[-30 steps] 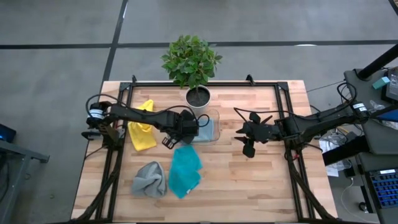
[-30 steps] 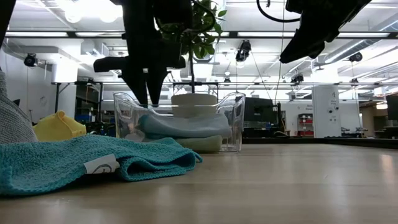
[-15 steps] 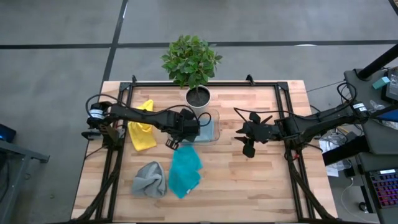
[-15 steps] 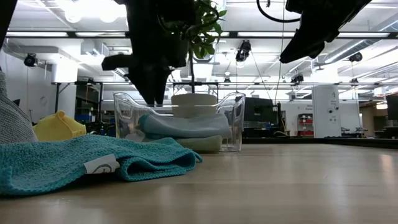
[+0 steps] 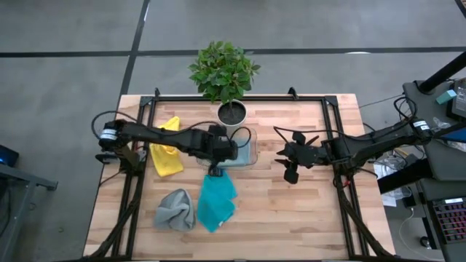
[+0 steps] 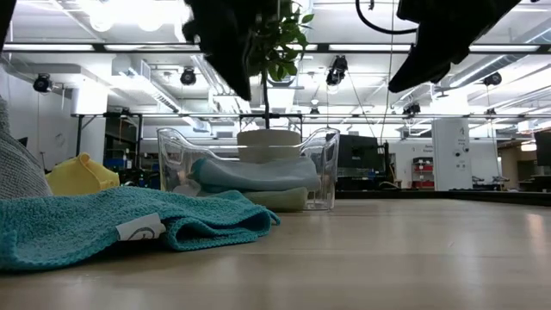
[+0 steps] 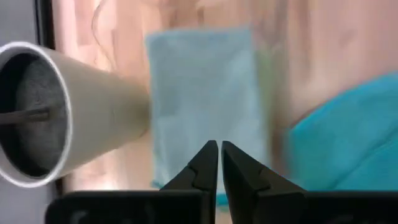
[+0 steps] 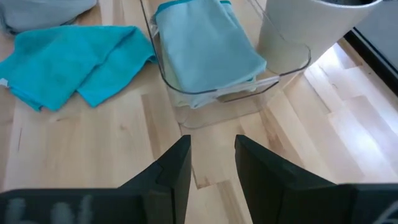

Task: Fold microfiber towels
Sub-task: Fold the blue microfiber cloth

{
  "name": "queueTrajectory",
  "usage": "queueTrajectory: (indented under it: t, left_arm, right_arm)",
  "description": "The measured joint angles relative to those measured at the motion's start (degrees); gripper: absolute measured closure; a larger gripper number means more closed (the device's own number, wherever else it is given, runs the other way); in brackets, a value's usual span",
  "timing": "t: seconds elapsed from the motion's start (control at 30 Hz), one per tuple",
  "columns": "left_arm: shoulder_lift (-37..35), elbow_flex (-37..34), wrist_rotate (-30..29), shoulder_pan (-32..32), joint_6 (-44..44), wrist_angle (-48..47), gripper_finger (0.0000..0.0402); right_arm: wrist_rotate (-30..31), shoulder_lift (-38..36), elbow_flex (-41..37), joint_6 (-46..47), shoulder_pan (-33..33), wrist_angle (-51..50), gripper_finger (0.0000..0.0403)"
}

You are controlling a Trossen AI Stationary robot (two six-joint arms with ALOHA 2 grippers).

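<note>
Surface (image 5: 291, 211): pale wooden butcher-block top inside a black frame.

Clear plastic tray (image 5: 251, 149): mid-surface, just in front of the white plant pot (image 5: 232, 113). It holds a folded light blue towel (image 8: 208, 46) lying on top of a sage green towel (image 6: 280, 199).

Teal towel (image 5: 216, 198): loosely spread on the surface near the tray, white tag showing in the low view.

Grey towel (image 5: 175, 209): crumpled, just beside the teal one.

Yellow towel (image 5: 166, 154): bunched, by the surface's left side.

Left gripper (image 5: 215, 169): at the tray's near left corner, above the teal towel's edge; fingers (image 7: 208, 165) together, nothing between them.

Right gripper (image 5: 285, 156): raised over bare wood to the right of the tray; fingers (image 8: 177, 165) apart, holding nothing.
</note>
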Motion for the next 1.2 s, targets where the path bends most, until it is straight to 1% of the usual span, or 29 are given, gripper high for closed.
queueTrajectory:
  t: [0.1, 0.23, 0.37, 0.43, 0.5, 0.67, 0.77, 0.87, 0.93, 1.03, 1.2]
  left_arm:
    - [0.07, 1.62, 0.69, -4.74, -6.06, 0.3, 0.0394]
    - [0.41, 1.48, 0.77, -11.15, -14.15, 5.04, 0.0394]
    - [1.05, 1.41, 0.81, -16.58, -23.95, 8.03, 0.0393]
    - [1.57, 1.39, 0.87, -19.26, -28.92, 8.02, 0.0393]
    - [2.54, 1.39, 0.91, -21.5, -33.77, 9.62, 0.0393]
    - [5.75, 2.7, 1.13, -26.31, -43.62, 9.45, 0.0393]
    - [7.97, 4.47, 1.25, -28.11, -46.55, 10.0, 0.0393]
    - [11.1, 7.77, 3.96, -29.31, -47.19, 9.4, 0.0393]
    - [13.41, 11.15, 5.1, -29.8, -47.17, 9.28, 0.0393]
    - [17.14, 17.15, 5.61, -29.96, -47.18, 6.65, 0.0393]
    - [22.78, 26.89, 9.72, -30.04, -47.18, -1.42, 0.0393]
  right_arm:
    - [-0.06, 0.02, -1.65, -0.04, 0.76, 2.09, 0.0289]
    - [-0.64, 0.0, -4.24, -0.04, 2.18, 6.25, 0.0289]
    - [-0.66, 0.01, -6.57, -0.41, 4.2, 9.6, 0.0289]
    - [-0.65, 0.06, -7.7, -1.52, 5.63, 11.92, 0.0289]
    - [-0.67, 0.09, -9.38, -2.78, 7.07, 15.76, 0.0289]
    - [-0.68, 0.09, -14.23, -7.4, 11.26, 27.89, 0.0289]
    - [-0.68, 0.04, -15.88, -9.45, 13.35, 33.3, 0.0289]
    - [-0.63, -0.02, -15.91, -10.6, 14.86, 34.85, 0.0289]
    - [-0.67, -0.01, -15.71, -10.7, 15.38, 34.74, 0.0289]
    - [-0.56, 0.0, -15.27, -10.58, 16.21, 34.69, 0.0289]
    - [-0.66, 0.04, -15.27, -10.4, 19.34, 33.66, 0.0289]
